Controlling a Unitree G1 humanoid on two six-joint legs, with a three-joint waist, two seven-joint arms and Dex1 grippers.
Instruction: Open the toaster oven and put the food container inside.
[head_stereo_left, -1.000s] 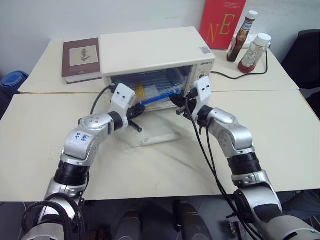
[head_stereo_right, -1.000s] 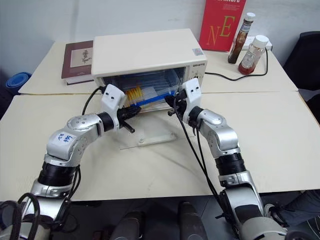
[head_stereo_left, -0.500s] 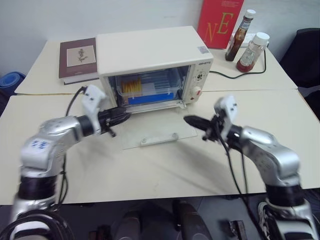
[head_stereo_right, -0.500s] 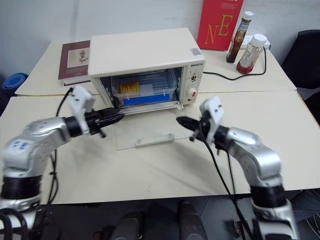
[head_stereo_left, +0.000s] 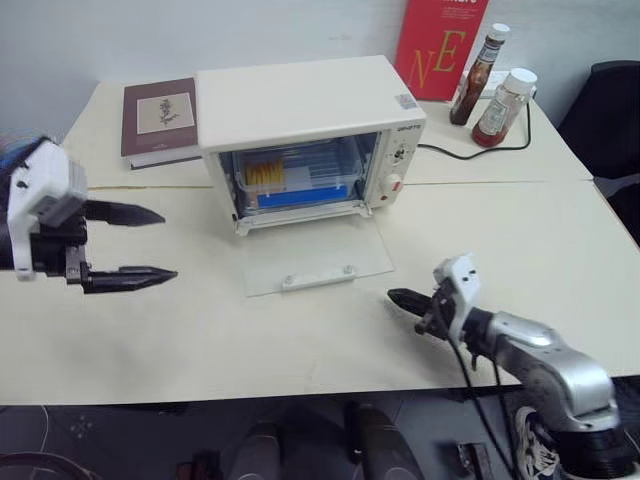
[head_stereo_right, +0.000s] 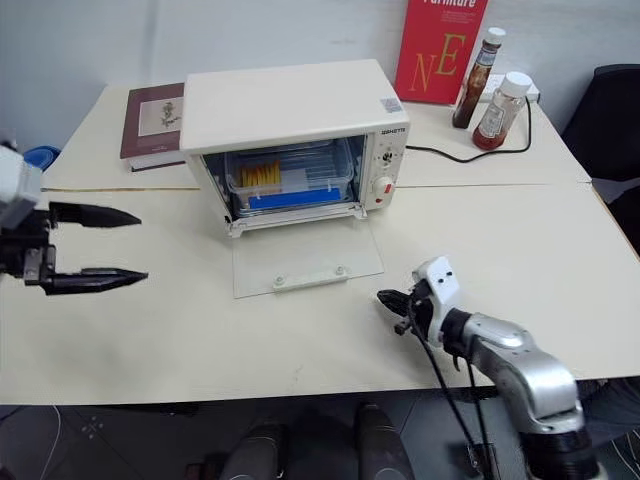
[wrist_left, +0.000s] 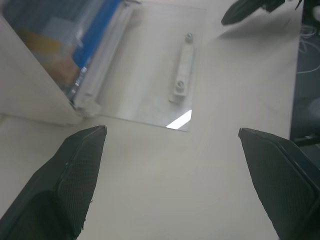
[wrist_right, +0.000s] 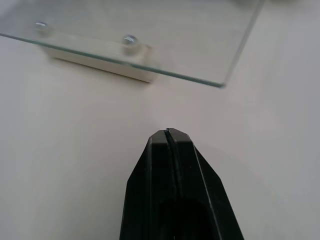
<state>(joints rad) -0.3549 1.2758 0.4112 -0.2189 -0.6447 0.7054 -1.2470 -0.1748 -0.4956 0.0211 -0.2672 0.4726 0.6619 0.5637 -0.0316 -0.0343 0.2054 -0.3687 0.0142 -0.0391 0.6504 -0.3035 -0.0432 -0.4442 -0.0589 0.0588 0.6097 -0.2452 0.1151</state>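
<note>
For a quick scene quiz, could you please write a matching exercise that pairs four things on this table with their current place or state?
Things:
1. food container
2. glass door
3. left hand
4. right hand

Places or states:
A. shut, low over the table in front of the door
B. inside the toaster oven, on the rack
C. open wide, out to the left of the oven
D. folded down flat on the table

Pairs: 1-B, 2-D, 3-C, 4-A
</note>
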